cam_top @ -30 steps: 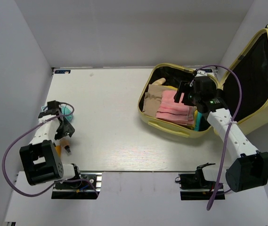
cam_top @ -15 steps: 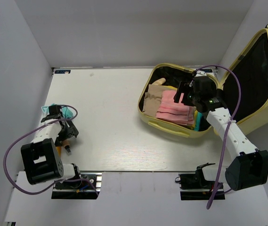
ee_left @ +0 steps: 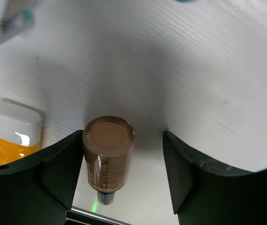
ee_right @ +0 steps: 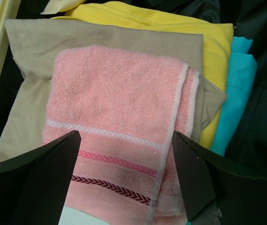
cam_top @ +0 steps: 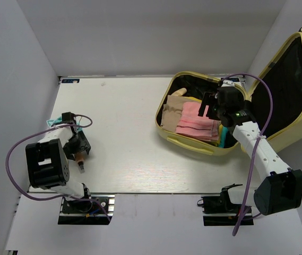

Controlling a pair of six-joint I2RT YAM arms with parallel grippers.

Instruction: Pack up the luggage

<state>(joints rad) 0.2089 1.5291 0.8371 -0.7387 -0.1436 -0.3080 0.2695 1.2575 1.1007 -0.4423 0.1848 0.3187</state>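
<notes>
The luggage, a pale yellow suitcase, lies open at the right of the table with its lid raised. Inside lie a pink towel, a beige cloth, a yellow garment and a teal one. My right gripper hangs open just above the pink towel, its fingers either side of it in the right wrist view. My left gripper is open at the table's left, its jaws straddling a small brown bottle that lies close to the left finger.
An orange tube with a white cap lies just left of the bottle. A teal item lies near the table's left edge, also at the top left of the left wrist view. The side walls stand close to both arms.
My left arm has swung in and its gripper has shifted right, over the brown bottle. The right arm has hardly moved and stays above the towel.
</notes>
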